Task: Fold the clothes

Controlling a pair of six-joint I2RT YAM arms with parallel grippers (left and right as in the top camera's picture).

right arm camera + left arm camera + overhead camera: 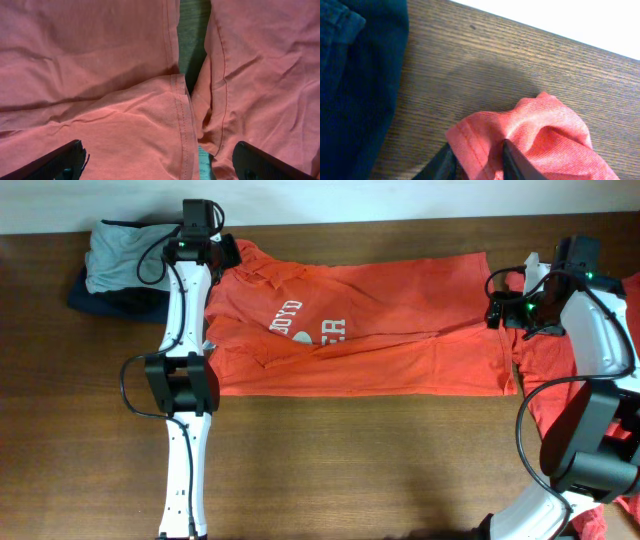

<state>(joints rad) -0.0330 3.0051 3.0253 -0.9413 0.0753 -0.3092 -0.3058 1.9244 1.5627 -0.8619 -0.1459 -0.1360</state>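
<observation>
An orange-red T-shirt lies stretched across the table, partly folded over itself, with white lettering showing near its left end. My left gripper is at the shirt's far left corner. In the left wrist view its dark fingers are closing on a bunched, stitched edge of the T-shirt, lifted slightly off the wood. My right gripper hovers over the shirt's right end. In the right wrist view the right gripper stands wide open above the shirt's hem, holding nothing.
A second orange-red garment lies under the right arm, and its edge nearly touches the shirt's hem. A pile of grey and dark blue clothes sits at the far left, close beside the left gripper. The table's far edge runs just beyond.
</observation>
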